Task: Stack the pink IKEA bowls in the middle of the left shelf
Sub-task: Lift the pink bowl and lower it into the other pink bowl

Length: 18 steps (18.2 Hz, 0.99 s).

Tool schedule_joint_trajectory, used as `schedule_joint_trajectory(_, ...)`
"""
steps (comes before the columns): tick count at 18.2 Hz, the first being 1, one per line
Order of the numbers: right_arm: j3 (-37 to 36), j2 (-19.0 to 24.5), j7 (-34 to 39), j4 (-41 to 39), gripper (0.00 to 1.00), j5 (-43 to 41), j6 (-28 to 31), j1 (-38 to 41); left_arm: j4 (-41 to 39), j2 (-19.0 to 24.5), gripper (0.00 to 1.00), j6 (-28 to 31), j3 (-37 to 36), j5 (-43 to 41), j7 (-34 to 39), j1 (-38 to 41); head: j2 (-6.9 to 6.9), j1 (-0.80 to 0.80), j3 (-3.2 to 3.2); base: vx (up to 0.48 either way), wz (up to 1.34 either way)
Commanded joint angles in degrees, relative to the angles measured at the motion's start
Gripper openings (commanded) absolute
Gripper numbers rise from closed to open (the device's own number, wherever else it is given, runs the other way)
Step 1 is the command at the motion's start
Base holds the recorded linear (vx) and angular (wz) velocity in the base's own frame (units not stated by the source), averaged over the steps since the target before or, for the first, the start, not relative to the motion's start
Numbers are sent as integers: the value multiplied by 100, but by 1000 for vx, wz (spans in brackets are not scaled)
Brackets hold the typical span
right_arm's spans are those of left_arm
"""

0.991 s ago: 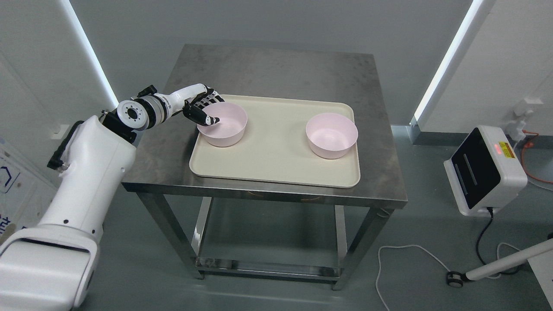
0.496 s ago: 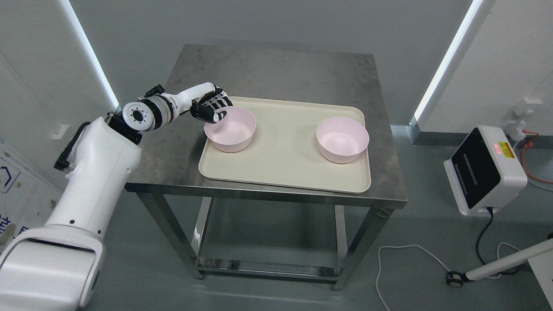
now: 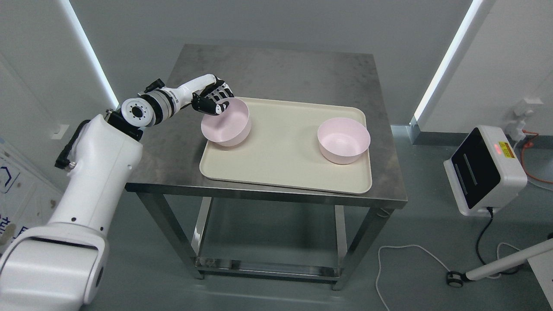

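Gripping the left pink bowl (image 3: 226,122) by its rim w/ our left hand (image 3: 212,99), tilted over the tray (image 3: 281,172)'s left edge; a thin pinch, so it may slip. Second bowl (image 3: 344,140) sits near the right edge.

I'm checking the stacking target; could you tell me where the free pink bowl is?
In the head view, the free pink bowl sits upright on the tray's right side, apart from the left hand.

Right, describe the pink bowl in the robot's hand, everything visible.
The left pink bowl is pale, smooth and matte, plastic-looking, round, deep and empty. The left hand pinches its far-left rim, thumb inside. It is tilted, opening facing left, over the left end of the cream tray.
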Motion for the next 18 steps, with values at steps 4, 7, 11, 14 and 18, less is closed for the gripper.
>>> schedule_joint_trajectory(4, -62, -100, 1, -193, 100, 0, -4, 9, -1960, -788, 0, 937, -51, -4, -397, -186, 0, 0, 0, 0, 0)
schedule_joint_trajectory(7, -62, -100, 1, -193, 100, 0, -4, 9, -2322, -788, 1, 1114, -1376, 5, -336, -501, 0, 0, 0, 0, 0)
schedule_joint_trajectory(11, -62, -100, 1, -193, 100, 0, -4, 18, -2393, -788, 1, 1263, -3029, 5, -56, -1116, 0, 0, 0, 0, 0)
schedule_joint_trajectory(14, -62, -100, 1, -193, 100, 0, -4, 9, -2376, -788, 1, 1263, -4024, 5, 392, -1232, 0, 0, 0, 0, 0)
schedule_joint_trajectory(18, -62, -100, 1, -193, 100, 0, -4, 9, -2358, -788, 1, 1237, -4552, 590, 1174, -1232, 0, 0, 0, 0, 0)
